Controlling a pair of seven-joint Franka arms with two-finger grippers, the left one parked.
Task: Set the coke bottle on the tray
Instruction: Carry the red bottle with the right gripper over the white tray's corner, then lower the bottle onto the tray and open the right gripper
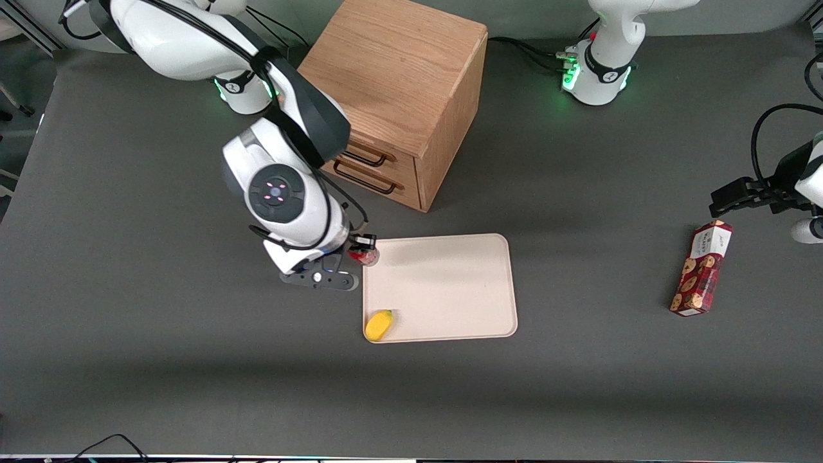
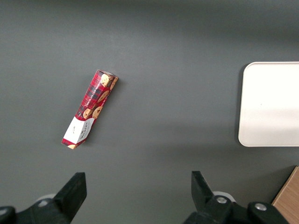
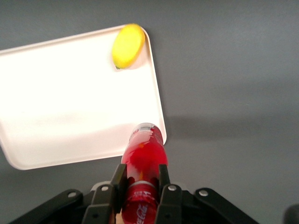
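Observation:
My right gripper (image 3: 141, 176) is shut on the red coke bottle (image 3: 144, 158), its two black fingers (image 3: 118, 181) clamped on the bottle's sides. The bottle's clear base hangs over the corner of the pale beige-pink tray (image 3: 60, 102). In the front view the gripper (image 1: 362, 247) holds the bottle (image 1: 365, 256) at the tray's (image 1: 450, 283) corner nearest the wooden cabinet, on the working arm's side. The bottle does not touch the tray.
A yellow lemon-like fruit (image 1: 379, 324) lies in the tray's corner nearest the front camera, also in the right wrist view (image 3: 127, 45). A wooden drawer cabinet (image 1: 395, 96) stands farther from the camera than the tray. A red cookie box (image 1: 702, 267) lies toward the parked arm's end.

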